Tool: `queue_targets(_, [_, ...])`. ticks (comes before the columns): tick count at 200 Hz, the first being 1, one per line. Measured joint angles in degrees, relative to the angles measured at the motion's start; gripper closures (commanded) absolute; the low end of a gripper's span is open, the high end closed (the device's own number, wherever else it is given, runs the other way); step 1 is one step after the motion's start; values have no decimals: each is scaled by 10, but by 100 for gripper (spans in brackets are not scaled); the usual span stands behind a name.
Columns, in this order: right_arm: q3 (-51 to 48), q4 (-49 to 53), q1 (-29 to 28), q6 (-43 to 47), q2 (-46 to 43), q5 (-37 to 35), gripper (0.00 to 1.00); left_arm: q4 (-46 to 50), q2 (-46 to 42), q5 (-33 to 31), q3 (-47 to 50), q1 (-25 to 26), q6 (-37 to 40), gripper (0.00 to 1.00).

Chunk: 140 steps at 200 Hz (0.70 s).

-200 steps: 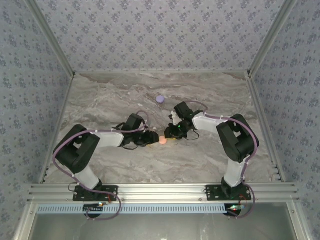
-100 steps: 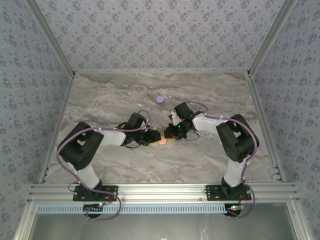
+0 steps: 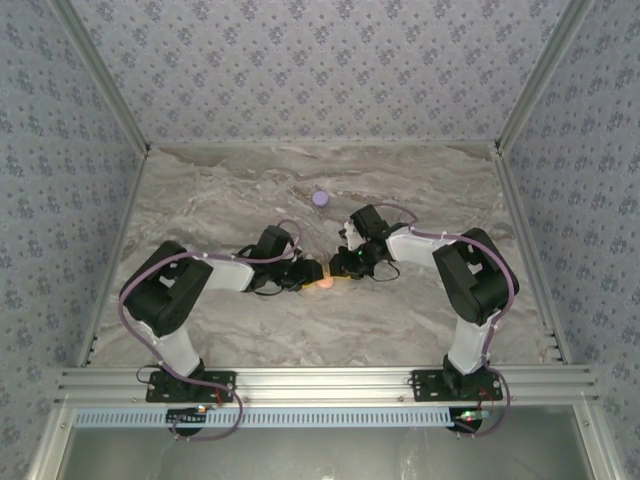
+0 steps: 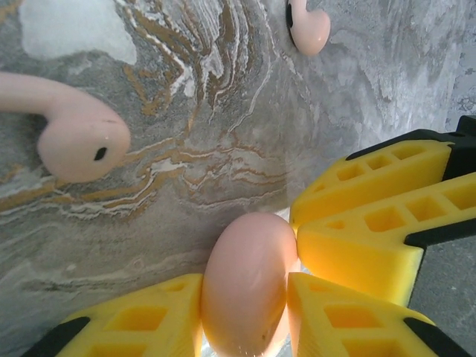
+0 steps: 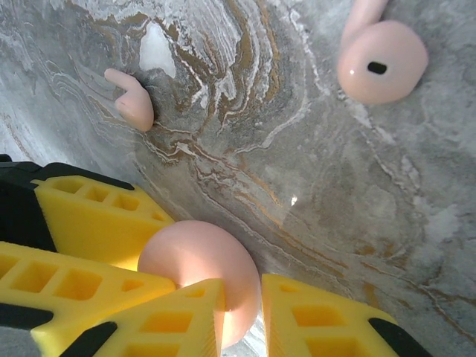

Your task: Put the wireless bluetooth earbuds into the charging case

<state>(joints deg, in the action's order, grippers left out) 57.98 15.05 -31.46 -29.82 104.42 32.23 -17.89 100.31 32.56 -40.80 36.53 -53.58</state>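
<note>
The left gripper (image 4: 245,297) and right gripper (image 5: 244,294) both pinch the pink case (image 4: 249,253); an uneven pull could flick it onto the earbuds (image 4: 74,137) nearby.

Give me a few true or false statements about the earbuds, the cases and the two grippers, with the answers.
1. The left gripper is closed on the pink case. True.
2. Both pink earbuds are already seated inside a case. False: one earbud and the other earbud lie loose on the table.
3. A lilac case sits by itself farther back on the table, away from both grippers. True.
4. The right gripper is holding the lilac case. False: the right gripper is closed on the pink case, opposite the left gripper.
</note>
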Motion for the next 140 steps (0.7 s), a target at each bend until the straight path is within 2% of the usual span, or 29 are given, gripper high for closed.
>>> queue_targets(18, [-1, -1, 2, -4, 0, 1, 79, -6, 2, 0, 0, 0, -6, 71])
queue_targets(57, [-3, -1, 6, -6, 0, 2, 79, -14, 2, 0, 0, 0, -13, 81])
queue_targets(101, [-19, -2, 13, -9, -19, 0, 72, -15, 0, -3, 0, 2, -14, 77])
queue_targets(140, [-28, 2, 40, -8, -88, -1, 65, 9, -49, -6, -2, -10, 5, 77])
